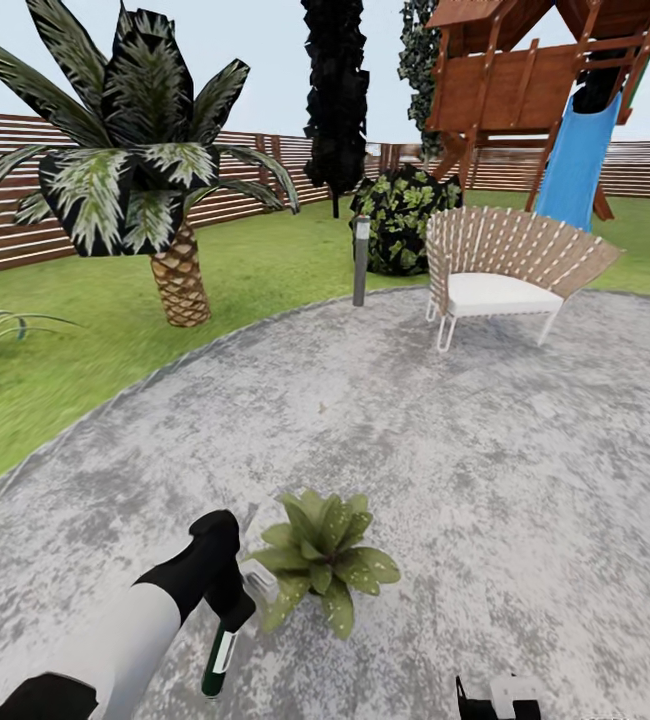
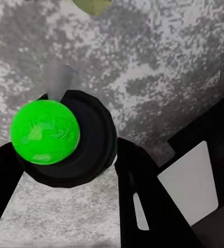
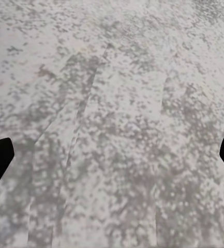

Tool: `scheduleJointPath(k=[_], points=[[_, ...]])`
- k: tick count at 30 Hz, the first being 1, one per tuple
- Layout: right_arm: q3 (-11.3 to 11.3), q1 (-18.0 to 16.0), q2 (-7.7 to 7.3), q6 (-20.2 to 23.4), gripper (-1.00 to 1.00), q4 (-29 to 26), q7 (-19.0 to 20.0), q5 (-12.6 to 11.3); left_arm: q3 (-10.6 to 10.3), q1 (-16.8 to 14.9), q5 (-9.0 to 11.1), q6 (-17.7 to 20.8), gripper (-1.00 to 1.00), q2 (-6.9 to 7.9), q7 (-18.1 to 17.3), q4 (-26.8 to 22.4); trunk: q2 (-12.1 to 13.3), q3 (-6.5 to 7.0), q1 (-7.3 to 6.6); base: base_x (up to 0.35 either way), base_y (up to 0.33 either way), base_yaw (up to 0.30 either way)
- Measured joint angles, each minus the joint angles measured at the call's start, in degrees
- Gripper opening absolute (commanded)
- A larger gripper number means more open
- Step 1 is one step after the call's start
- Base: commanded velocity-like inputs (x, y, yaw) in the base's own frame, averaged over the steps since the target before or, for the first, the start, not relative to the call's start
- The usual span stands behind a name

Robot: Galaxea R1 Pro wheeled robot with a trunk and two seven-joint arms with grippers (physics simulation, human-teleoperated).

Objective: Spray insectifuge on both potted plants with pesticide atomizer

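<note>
The pesticide atomizer (image 1: 221, 650) hangs in the left hand (image 1: 233, 600), clamped near its pale trigger head (image 1: 262, 580), its long axis close to upright with the dark green body and white label band pointing down toward the patio and the head turned toward the potted plant (image 1: 325, 560); that plant sits just beside the nozzle, to the robot's right of the left hand, so the left arm is plainly the nearer one and the spray would need to go sideways and slightly down onto the rosette. In the left wrist view the bottle's round glossy green end (image 2: 44, 132) shows inside a black ring between the dark fingers (image 2: 143, 201). The leaves are pointed, pale-speckled and spread flat in a low star. The right hand (image 3: 112, 155) is spread wide and empty over bare ground. The patio (image 1: 445, 440) is mottled grey concrete, rough-looking, edged by lawn (image 1: 85, 350); a wicker chair (image 1: 505, 270) stands well apart
</note>
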Motion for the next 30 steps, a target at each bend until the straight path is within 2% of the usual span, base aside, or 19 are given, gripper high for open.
scheduleJointPath(k=[15, 22, 27, 30], points=[[-0.1, 0.0, 0.0, 0.0, 1.0, 0.1, 0.0, 0.0, -0.6, -0.3, 0.0, 0.3, -1.0, -0.08, 0.3, 0.0, 0.0, 0.01, 0.01, -0.037, 0.291, -0.267], [-0.1, 0.0, 0.0, 0.0, 1.0, 0.1, 0.0, -0.1, -0.6, -0.7, 0.0, 0.3, -1.0, -0.04, 0.3, -0.1, 0.0, 0.01, 0.01, 0.011, 0.038, -0.092], [-0.1, 0.0, 0.0, 0.0, 1.0, 0.0, 0.0, 0.0, -0.5, -4.4, 0.4, 0.5, -1.0, -0.17, 0.1, -0.1, 0.0, 0.01, 0.01, 0.0, 0.0, -0.245], [-0.1, 0.0, -0.01, 0.0, 1.0, 0.0, 0.0, 0.0, -0.6, -5.6, 0.2, 0.6, -1.0, -0.98, 0.0, -0.1, 0.0, 0.01, 0.01, 0.0, 0.0, -0.265]])
